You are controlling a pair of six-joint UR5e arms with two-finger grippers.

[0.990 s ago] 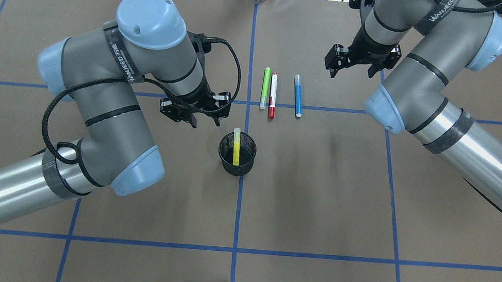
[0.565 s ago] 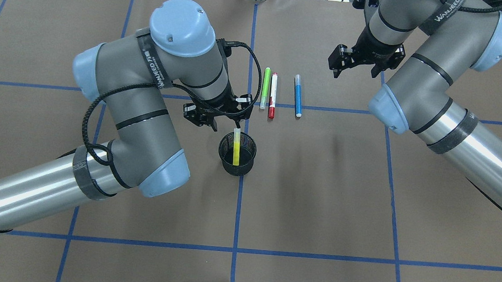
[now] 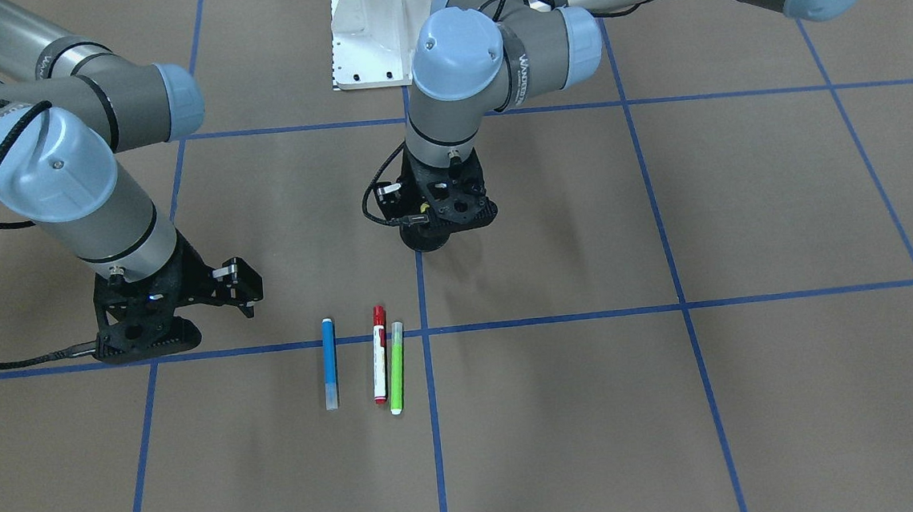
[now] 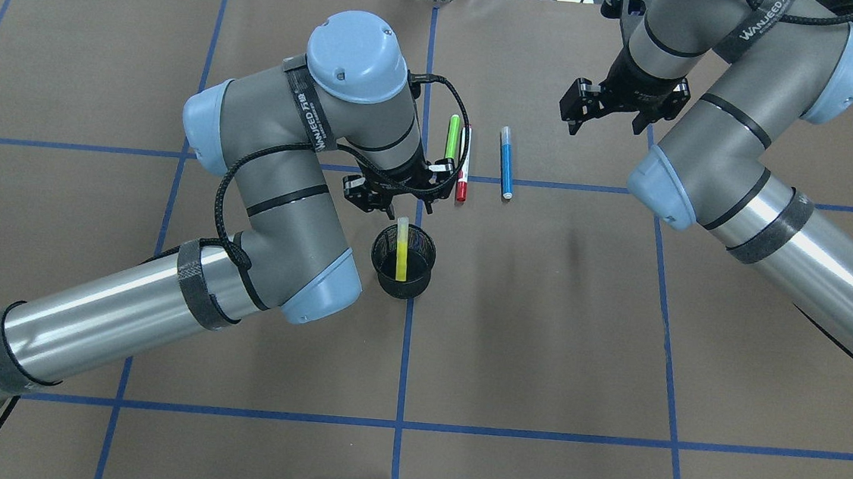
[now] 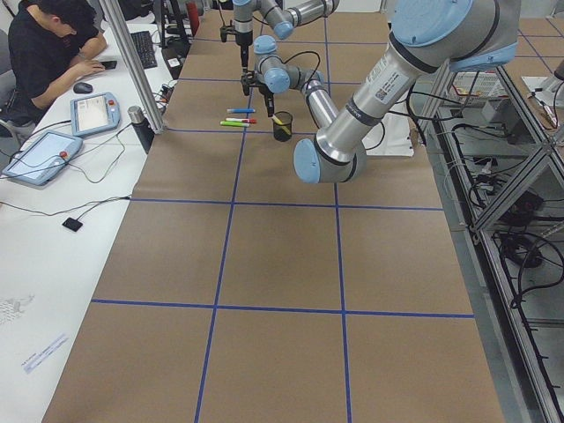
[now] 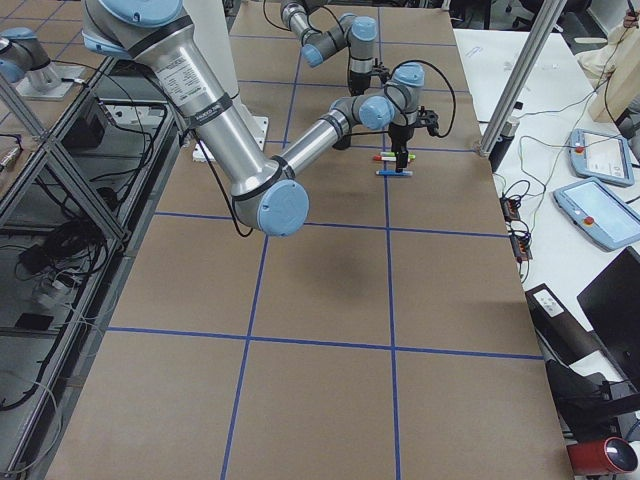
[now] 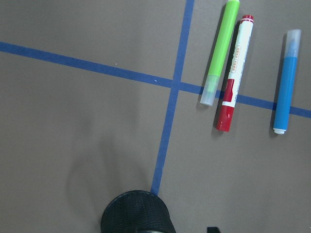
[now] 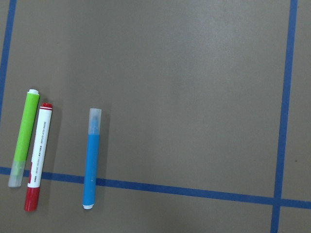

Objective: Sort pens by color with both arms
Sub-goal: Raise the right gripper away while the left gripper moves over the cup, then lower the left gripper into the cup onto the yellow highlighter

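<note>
— The left gripper (image 4: 398,193)?
— It hangs by the mesh cup's (image 4: 427,249) far rim, jaws apparently parted, empty. The yellow pen (image 4: 401,256) leans inside the cup.
— Further right?
— The green pen (image 4: 452,136), red-capped pen (image 4: 463,168) and blue pen (image 4: 506,166) lie flat side by side. The right gripper (image 4: 608,117) hovers beyond, spread, empty.

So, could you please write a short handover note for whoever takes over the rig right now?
Left gripper: open, empty, hovering by the black mesh cup, on its pen-row side.
Right gripper: open, empty, above the table to the right of the blue pen.
Done: yellow pen stands in the cup.
Left: lime green pen and red-capped white pen lie side by side, the blue pen apart from them. All three are flat on the table, ungrasped.
</note>
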